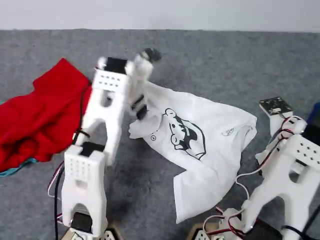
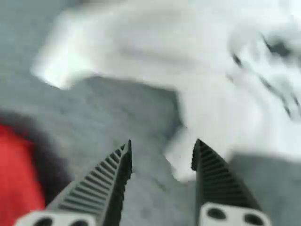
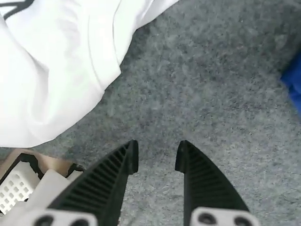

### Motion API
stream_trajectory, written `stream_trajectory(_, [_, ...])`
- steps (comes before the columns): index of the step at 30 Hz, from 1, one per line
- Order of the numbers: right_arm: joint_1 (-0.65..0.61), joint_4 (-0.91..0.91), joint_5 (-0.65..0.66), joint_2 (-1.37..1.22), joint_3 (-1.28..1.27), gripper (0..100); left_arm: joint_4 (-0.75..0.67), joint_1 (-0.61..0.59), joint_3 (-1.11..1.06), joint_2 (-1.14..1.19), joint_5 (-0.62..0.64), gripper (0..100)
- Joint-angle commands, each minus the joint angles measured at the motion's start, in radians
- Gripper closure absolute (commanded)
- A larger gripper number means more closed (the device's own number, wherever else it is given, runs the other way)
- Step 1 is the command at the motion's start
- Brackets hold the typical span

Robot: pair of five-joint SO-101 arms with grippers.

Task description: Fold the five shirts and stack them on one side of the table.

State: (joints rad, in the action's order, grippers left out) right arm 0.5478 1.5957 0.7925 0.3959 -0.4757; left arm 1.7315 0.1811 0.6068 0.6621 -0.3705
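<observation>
Nothing looks folded or stacked yet. The left hand [image 2: 163, 142] hangs released, fingers spread, with a rumpled corner of the white shirt [image 2: 188, 61] just past its tips, and the right hand [image 3: 157, 143] is also released over the grey surface [image 3: 211, 84], that shirt's hem just beside it. Farther out, a red shirt [image 1: 40, 115] lies heaped beyond the left hand and a sliver of blue fabric [image 1: 315, 112] lies past the right, so I judge the folding barely begun. The carpet-like surface runs back to a plain pale wall [image 1: 160, 12].
</observation>
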Motion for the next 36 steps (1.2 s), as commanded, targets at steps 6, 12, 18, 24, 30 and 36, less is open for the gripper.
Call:
stream_trajectory(6, [-0.015,-0.004,0.008,0.027,0.011,85.4,-0.187,0.032,-0.314,-0.132,-0.098,80])
stream_trajectory(12, [-0.015,-0.004,0.008,0.028,0.011,85.4,-0.261,0.046,-0.314,-0.101,-0.1,80])
stream_trajectory(18, [-0.015,-0.002,0.008,0.035,0.011,85.4,-0.341,0.048,-0.315,-0.038,-0.098,80])
stream_trajectory(24, [-0.015,-0.002,0.006,0.035,0.011,85.4,-0.333,0.081,-0.314,-0.026,-0.103,87])
stream_trajectory(30, [-0.015,-0.004,0.003,0.035,0.011,85.4,-0.261,0.081,-0.314,-0.026,-0.104,99])
stream_trajectory(36, [-0.015,-0.004,0.006,0.035,0.011,85.4,-0.018,0.015,-0.312,-0.026,-0.104,99])
